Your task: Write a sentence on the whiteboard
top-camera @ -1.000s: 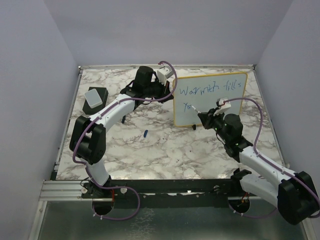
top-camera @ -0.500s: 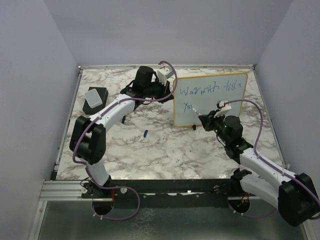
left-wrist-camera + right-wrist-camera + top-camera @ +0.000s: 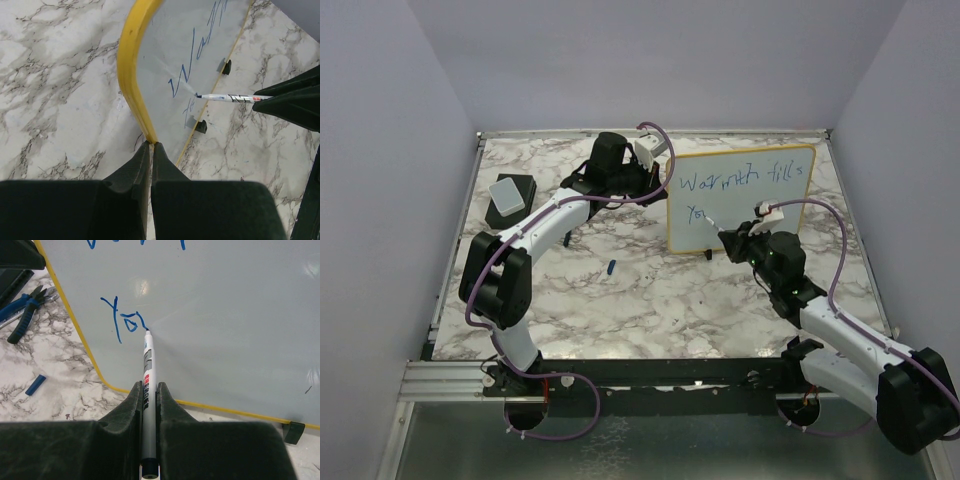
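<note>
The whiteboard (image 3: 750,205) stands upright at the back right, white with a thin yellow frame. The sentence (image 3: 741,181) is in blue: "Warmth fills" on the top line and "Yo" (image 3: 122,320) below it. My right gripper (image 3: 148,386) is shut on a white marker (image 3: 148,365). The marker's blue tip touches the board just right of the "o". My left gripper (image 3: 151,145) is shut on the board's yellow frame (image 3: 131,60) at its left edge. The marker also shows in the left wrist view (image 3: 232,98).
A grey-topped black eraser block (image 3: 510,195) lies at the far left. A small blue cap (image 3: 611,266) lies on the marble table in front of the board. Blue-handled pliers (image 3: 24,310) lie left of the board. The board's black foot (image 3: 294,431) rests on the table.
My right gripper has shifted a little to the right with the marker, staying on the second line. My left arm and the board have not moved.
</note>
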Tool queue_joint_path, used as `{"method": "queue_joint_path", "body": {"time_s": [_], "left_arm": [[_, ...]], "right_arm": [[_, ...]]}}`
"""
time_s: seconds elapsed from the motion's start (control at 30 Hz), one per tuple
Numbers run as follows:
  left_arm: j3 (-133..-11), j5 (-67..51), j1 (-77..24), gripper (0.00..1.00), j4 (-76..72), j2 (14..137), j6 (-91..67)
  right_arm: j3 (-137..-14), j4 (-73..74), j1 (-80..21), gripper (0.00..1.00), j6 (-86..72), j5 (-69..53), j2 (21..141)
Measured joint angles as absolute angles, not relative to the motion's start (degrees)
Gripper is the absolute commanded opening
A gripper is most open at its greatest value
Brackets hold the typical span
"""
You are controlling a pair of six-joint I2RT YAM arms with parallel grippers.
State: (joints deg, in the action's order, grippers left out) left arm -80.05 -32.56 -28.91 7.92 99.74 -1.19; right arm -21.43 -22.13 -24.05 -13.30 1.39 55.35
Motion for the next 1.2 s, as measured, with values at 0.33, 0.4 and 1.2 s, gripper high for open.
{"method": "queue_joint_path", "body": {"time_s": [0.33,0.4,1.2], "left_arm": [[-80.1,-32.5,-28.9,0.00,7.9,99.7,-1.2],[-80.1,-32.5,-28.9,0.00,7.9,99.7,-1.2],[-80.1,-32.3,-28.8,0.00,8.1,99.7,-1.0]], "right_arm": [[-22.0,-21.0,-24.2,0.01,-13.3,2.3,54.8],[-22.5,-20.8,-24.2,0.01,-13.0,2.6,54.8],[-23.1,-21.2,-24.2,0.01,-12.8,3.5,55.0]]}}
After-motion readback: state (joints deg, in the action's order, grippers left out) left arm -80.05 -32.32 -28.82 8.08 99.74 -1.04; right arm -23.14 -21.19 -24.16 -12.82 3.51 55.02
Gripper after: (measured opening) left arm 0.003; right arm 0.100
